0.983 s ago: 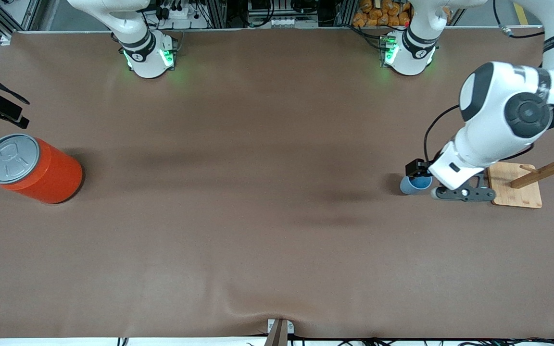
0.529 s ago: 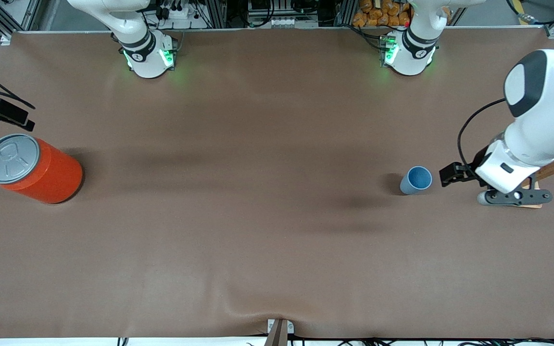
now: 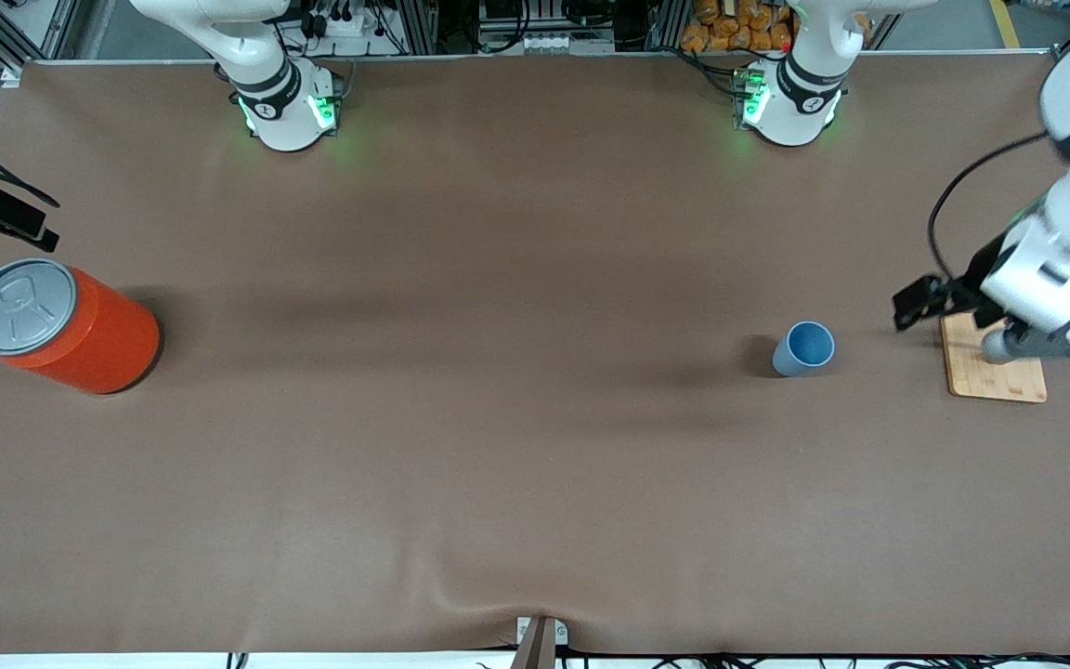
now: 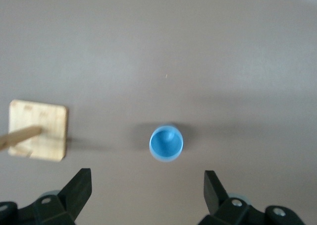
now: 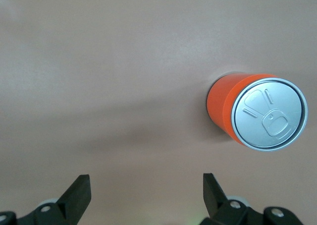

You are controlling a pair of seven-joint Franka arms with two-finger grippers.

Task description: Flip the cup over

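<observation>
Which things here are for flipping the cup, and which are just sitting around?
For the job:
- small light-blue tapered plastic cup, upright, mouth up
- left gripper, open, over the wooden stand

Just sitting around:
- big orange can with grey pull-tab top
- wooden stand

The small light-blue tapered plastic cup (image 3: 804,348) is standing upright on the brown table (image 3: 498,418), its open mouth facing up and its narrower base resting on the surface. It is showing a matte finish, no handle, and a slightly deeper blue inside. In the left wrist view the cup (image 4: 166,143) is appearing as a round open rim seen from straight above, with nothing visible in it. Taking the square wooden base board (image 3: 995,372) as the landmark, the cup is sitting near it but apart from it, toward the right arm's end of the table, at about the same distance from the front camera. Nothing is touching the cup.
</observation>
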